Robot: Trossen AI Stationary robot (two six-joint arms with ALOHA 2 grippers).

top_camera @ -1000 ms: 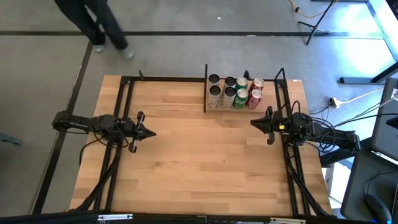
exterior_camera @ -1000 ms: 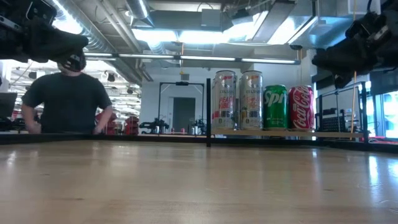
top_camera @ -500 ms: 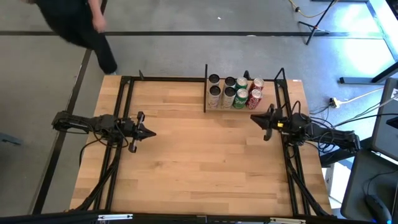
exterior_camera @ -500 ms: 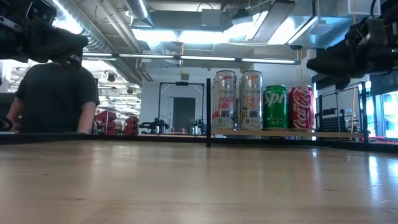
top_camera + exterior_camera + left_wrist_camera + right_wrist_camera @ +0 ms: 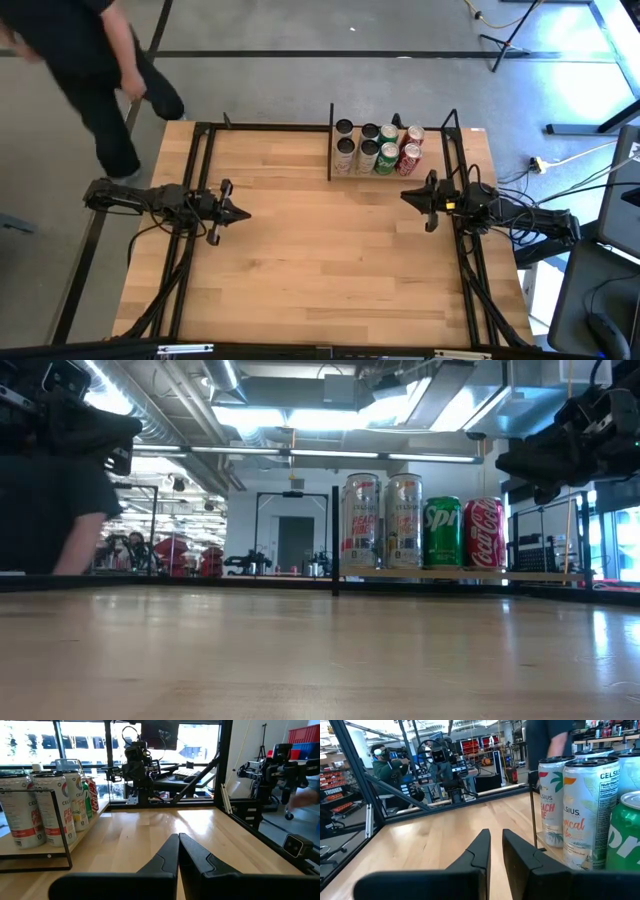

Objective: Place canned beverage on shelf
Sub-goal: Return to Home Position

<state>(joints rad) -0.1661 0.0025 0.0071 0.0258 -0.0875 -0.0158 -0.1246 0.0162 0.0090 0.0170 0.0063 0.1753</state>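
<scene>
1. Since 1 s ago: person [image 5: 90,70] on the floor beyond the table has walked farther from the shelf [image 5: 450,574]. R gripper [image 5: 405,195] has shifted only a touch along the shelf's front rail. Cans and L arm unchanged.
2. Shelf is a light board w/ thin black rod frame, raised above the wooden table [image 5: 300,270].
3. On the shelf: eight upright cans in two rows of four, packed close. Along the front row: two tall white cans [image 5: 362,520], a green can [image 5: 441,532], then the red-white soda can [image 5: 484,533] at the end nearest the R arm. From above, each can has its match directly behind it, prob. so that like sits w/ like and the rows stay straight.
4. R gripper hangs just in front of the shelf's red-can end, apart from every can. Fingers show a narrow gap w/ nothing btwn them. Judgement: the arm is holding still, so it doesn't clip the row.
5. L gripper [image 5: 238,212] is well apart from the shelf, out past its white-can end. Fingers are pressed together and empty. It looks parked there to keep clear of the R arm's work.
6. Judgement: placing looks done; the R arm is already at rest. Main risk is brushing the rod frame or the red-white soda can if the R arm moves again.
</scene>
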